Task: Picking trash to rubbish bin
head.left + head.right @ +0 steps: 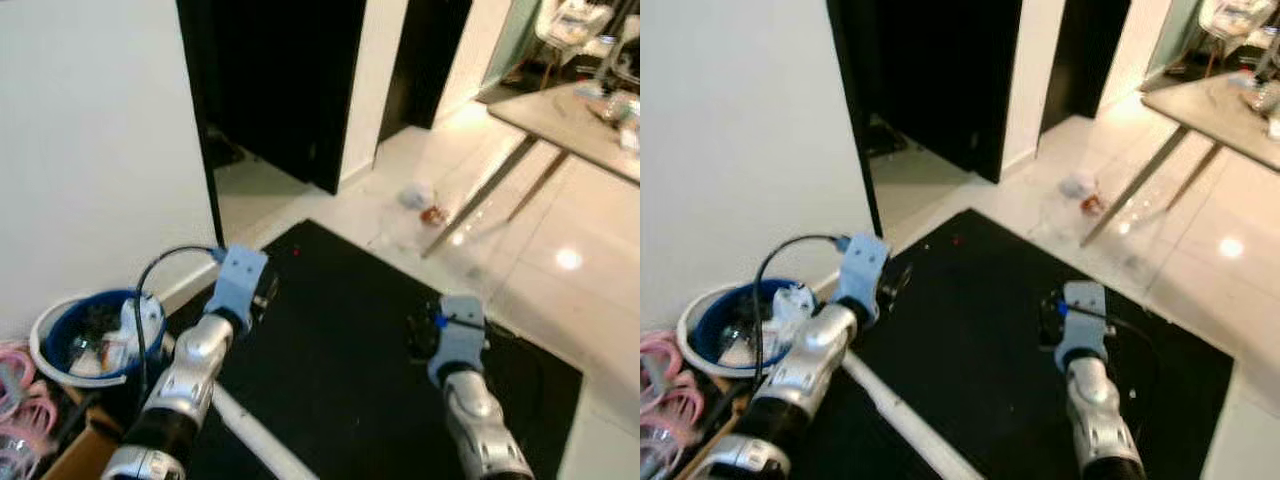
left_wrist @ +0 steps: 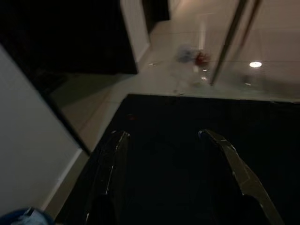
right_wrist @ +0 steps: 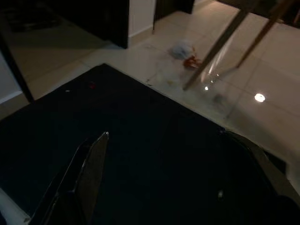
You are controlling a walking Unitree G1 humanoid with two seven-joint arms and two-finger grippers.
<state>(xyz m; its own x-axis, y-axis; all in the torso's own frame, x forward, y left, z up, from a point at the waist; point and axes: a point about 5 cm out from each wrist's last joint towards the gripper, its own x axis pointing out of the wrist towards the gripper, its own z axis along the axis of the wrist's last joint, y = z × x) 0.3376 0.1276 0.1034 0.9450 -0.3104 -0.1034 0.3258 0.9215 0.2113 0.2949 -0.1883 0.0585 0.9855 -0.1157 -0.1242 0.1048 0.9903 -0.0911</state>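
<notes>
The trash [image 1: 420, 203] on the pale floor by the table leg [image 1: 475, 198] is blurred and too small for its pieces to be told apart. The table [image 1: 560, 118] is cut off by the picture's edge. The contents of the blue bin [image 1: 62, 352] cannot be made out clearly.
</notes>
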